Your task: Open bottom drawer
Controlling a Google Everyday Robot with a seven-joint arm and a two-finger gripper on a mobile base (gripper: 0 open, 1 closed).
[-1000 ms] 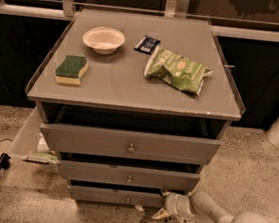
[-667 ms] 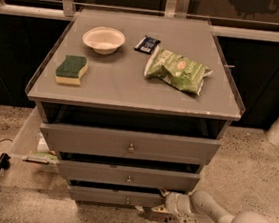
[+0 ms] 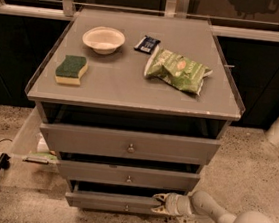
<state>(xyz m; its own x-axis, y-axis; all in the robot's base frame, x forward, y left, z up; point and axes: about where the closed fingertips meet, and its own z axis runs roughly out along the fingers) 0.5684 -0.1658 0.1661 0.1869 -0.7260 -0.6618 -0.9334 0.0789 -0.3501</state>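
Looking at the one camera view, the bottom drawer (image 3: 109,202) is the lowest of three in the grey cabinet, down around 6 o'clock in the shot, under the middle drawer (image 3: 97,172) and the top drawer (image 3: 91,139). Its front runs long-ways from 9 to 3 o'clock, with the little round knob (image 3: 126,208) at centre. The gripper (image 3: 160,203) is right up at the 3 o'clock end of that front, and the pale arm (image 3: 208,212) comes in from the 4 o'clock corner of the frame. The claw is nearly closed, at the drawer's edge by the corner there. Key thing for the next move imo: the knob lies at 9 o'clock from the claw, near but apart, so the claw is at the drawer's end and not on the handle. There's only one arm, so no choice about which does it. I'd guess the drawer is partly open already, so the pull toward 6 o'clock is under way. Pulling from one end could rack it sideways, I reckon. On the cabinet top (image 3: 132,90) sit a bowl (image 3: 103,39), a sponge (image 3: 71,69), a chip bag (image 3: 177,70) and a dark packet (image 3: 147,44), well clear of all this.
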